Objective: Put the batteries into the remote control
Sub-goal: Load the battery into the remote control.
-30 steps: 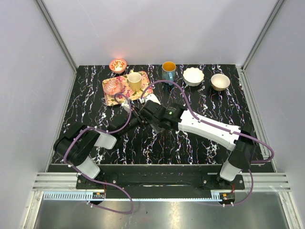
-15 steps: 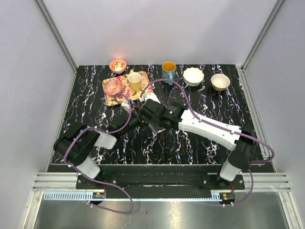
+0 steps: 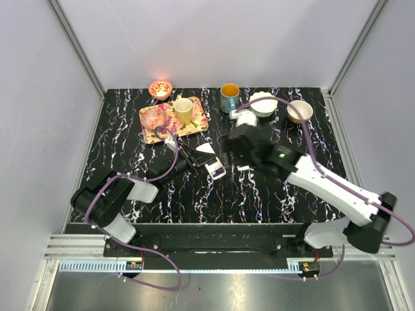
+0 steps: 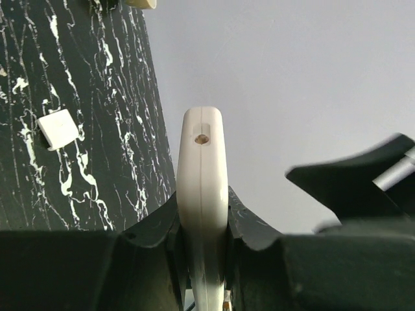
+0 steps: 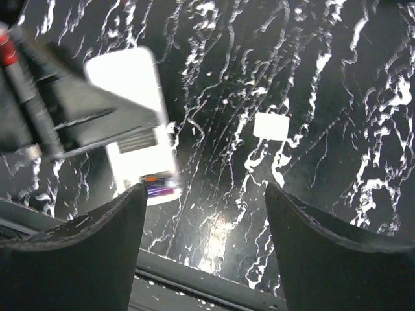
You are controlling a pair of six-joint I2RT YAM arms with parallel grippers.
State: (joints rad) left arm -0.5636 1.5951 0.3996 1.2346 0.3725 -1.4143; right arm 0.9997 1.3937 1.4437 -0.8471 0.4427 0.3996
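The white remote control hangs over the middle of the table, back side up, with my left gripper shut across its body. Batteries with red and purple ends lie in the recess at its near end and show as a purple spot, the batteries, from above. In the left wrist view the remote stands edge-on, clamped in the left gripper. My right gripper hovers to the right of the remote, apart from it. This right gripper is open and holds nothing.
A small white square cover lies on the table right of the remote, the same cover. At the back stand a floral tray holding a yellow cup and a pink bowl, a teal mug and two bowls.
My right gripper has pulled back from the remote to the right and opened wider. The remote's battery end now shows. The left arm has held still.
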